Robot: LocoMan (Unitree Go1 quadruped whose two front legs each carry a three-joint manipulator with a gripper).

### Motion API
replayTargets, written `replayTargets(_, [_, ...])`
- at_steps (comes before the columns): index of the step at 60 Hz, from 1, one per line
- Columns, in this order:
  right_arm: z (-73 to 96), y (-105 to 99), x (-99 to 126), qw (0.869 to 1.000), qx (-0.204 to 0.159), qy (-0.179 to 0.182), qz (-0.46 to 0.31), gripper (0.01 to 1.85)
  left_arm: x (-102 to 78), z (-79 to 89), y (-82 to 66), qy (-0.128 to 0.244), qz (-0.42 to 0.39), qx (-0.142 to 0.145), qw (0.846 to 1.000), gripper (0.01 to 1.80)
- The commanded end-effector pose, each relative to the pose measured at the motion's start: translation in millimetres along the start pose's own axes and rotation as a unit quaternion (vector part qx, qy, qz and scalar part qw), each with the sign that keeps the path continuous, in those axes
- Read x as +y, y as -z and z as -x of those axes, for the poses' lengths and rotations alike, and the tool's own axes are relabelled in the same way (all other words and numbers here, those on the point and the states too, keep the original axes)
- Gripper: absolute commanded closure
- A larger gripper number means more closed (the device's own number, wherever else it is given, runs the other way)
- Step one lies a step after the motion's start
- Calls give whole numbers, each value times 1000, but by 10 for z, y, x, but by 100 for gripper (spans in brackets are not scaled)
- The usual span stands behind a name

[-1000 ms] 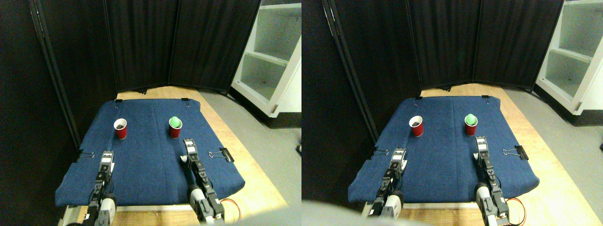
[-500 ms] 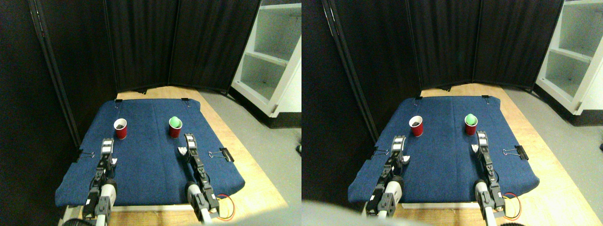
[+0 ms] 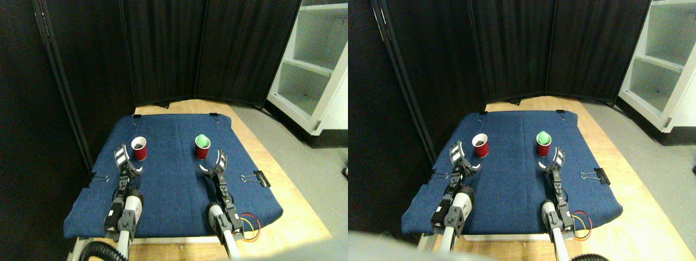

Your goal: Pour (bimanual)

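A blue cloth (image 3: 174,179) is being kept spread over a wooden board (image 3: 293,206), clipped at its edges by black binder clips (image 3: 260,177). Two red cups are being shown standing upright on the far half of the cloth, well apart from each other. The left cup (image 3: 139,148) is being seen with a dark inside; what it holds cannot be told. The right cup (image 3: 202,147) is being topped by a green ball (image 3: 202,140) that is sitting in its mouth.

The left gripper (image 3: 126,162) is being held just beside the left cup, on its near left side, with its fingers spread apart; one jaw is being shown raised by the cup's left wall and the other lying lower, toward the cup's base. Whether either jaw is touching the cup cannot be told. The right gripper (image 3: 213,164) is being held just near of the right cup, with its fingers likewise apart, one to the right and one lower to the left. It is not being closed on anything, and contact with the cup cannot be told.

Both pale limbs are being seen rising from the bottom edge across the near half of the cloth. Black folding screens (image 3: 163,49) are being shown behind the board, and a white shelf unit (image 3: 312,65) is standing at the far right on the grey floor (image 3: 304,157).
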Motion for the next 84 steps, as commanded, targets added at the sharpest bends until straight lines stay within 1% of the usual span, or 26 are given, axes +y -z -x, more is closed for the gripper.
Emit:
replayTargets(1, [-69,25,23,999,-10,0,-45,102,37,-98,39,-6,34,-21,999,89])
replayTargets(2, [-88,32,17,997,-8,9,-74,101,55,-126,58,-13,45,-26,999,90])
replayTargets(6, [-148,44,-17,993,-5,14,-118,100,105,-193,98,-26,63,-37,997,88])
replayTargets(11, [-195,49,-44,991,-4,18,-135,97,149,-250,125,-34,85,-45,995,87])
replayTargets(13, [-221,53,-63,986,-4,17,-165,96,171,-274,140,-36,97,-46,994,84])
replayTargets(14, [-221,53,-63,986,-4,17,-165,96,171,-274,140,-36,97,-46,994,84])
replayTargets(15, [-245,59,-84,980,-3,23,-198,96,200,-308,159,-43,112,-50,992,83])
replayTargets(20, [-270,73,-108,977,-7,29,-211,98,236,-353,187,-52,138,-57,987,87])
replayTargets(25, [-301,104,-148,972,-15,27,-233,114,256,-390,231,-61,166,-65,982,86])
replayTargets(28, [-303,109,-153,973,-15,32,-230,114,260,-400,242,-64,174,-69,980,86])
replayTargets(29, [-300,112,-155,970,-12,40,-239,112,257,-401,248,-67,181,-71,979,85])
replayTargets(33, [-296,124,-159,967,-7,42,-252,110,261,-412,261,-73,215,-62,972,72])
replayTargets(35, [-295,129,-158,963,-5,46,-266,109,249,-408,268,-78,225,-61,969,69])
replayTargets(38, [-297,135,-160,961,-7,48,-271,108,229,-397,273,-81,228,-58,969,65])
replayTargets(41, [-298,139,-160,959,-1,48,-281,105,223,-396,282,-81,233,-51,968,65])
replayTargets(42, [-301,142,-158,954,2,52,-295,102,208,-400,291,-84,242,-51,965,68])
replayTargets(46, [-306,149,-154,954,0,55,-294,96,195,-413,303,-87,254,-51,962,68])
replayTargets(49, [-325,159,-160,949,6,55,-311,92,183,-424,328,-88,260,-48,960,70])
replayTargets(52, [-334,167,-155,947,5,57,-315,89,199,-443,342,-89,262,-43,960,70])
replayTargets(53, [-336,172,-149,943,6,61,-326,88,199,-451,351,-91,265,-44,959,70])
replayTargets(57, [-342,188,-142,942,4,65,-330,89,211,-477,372,-92,270,-40,958,70])
replayTargets(60, [-355,199,-147,944,2,70,-324,88,222,-500,390,-94,275,-40,956,69])
replayTargets(63, [-371,209,-153,939,1,75,-335,90,228,-523,408,-98,287,-42,952,66])
replayTargets(67, [-390,218,-160,936,0,74,-343,89,224,-540,424,-97,294,-40,950,67])
replayTargets(73, [-429,237,-147,925,-4,75,-373,91,220,-572,451,-98,303,-37,947,69])
replayTargets(84, [-470,265,-128,922,1,80,-378,88,193,-594,475,-96,312,-40,944,72])
